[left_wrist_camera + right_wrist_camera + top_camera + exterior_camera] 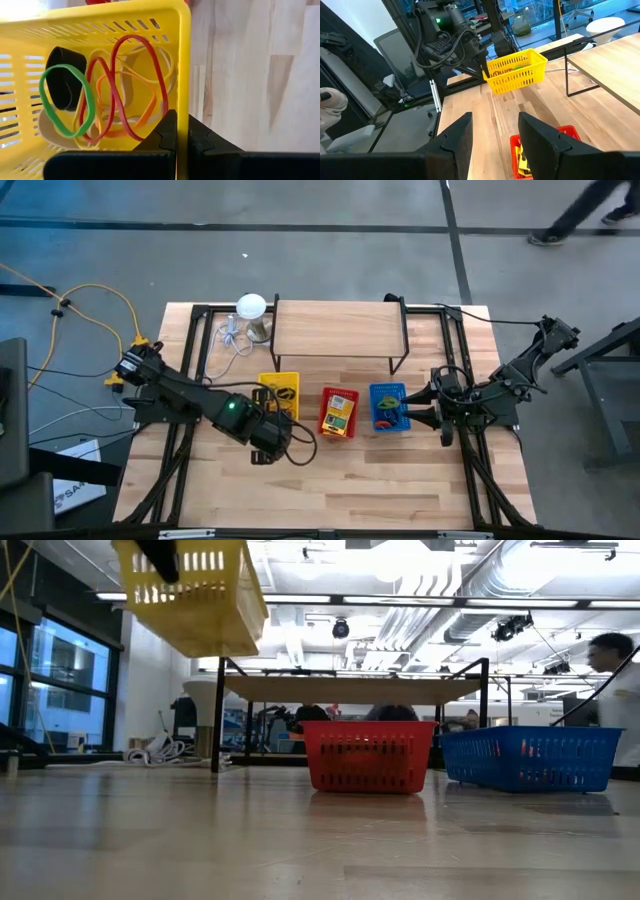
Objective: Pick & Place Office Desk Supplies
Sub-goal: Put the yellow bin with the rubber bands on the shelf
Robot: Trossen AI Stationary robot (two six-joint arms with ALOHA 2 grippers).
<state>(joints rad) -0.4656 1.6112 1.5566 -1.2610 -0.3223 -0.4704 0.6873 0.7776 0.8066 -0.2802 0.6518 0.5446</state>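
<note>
My left gripper (182,131) is shut on a yellow slotted basket (100,30), which hangs in the air well above the table in the low view (190,595). Red, green, orange and yellow rubber bands (115,90) and a black ring (62,82) lie inside it. A red basket (340,412) and a blue basket (389,407) stand on their bases on the table, each with small supplies inside. My right gripper (495,130) is open, level, just right of the blue basket (530,758) and touches nothing. My left gripper pinches the yellow basket's side wall (184,85) at its rim. One finger (165,135) is inside the basket and the other finger (202,140) is outside. The basket is lifted clear of the table (515,70) and tilts slightly.
A low wooden shelf on black metal legs (340,330) stands at the table's far side. A white round-topped object with a cable (250,308) sits left of it. Bare wood lies toward the near edge (330,490). A person (610,680) is beyond the table.
</note>
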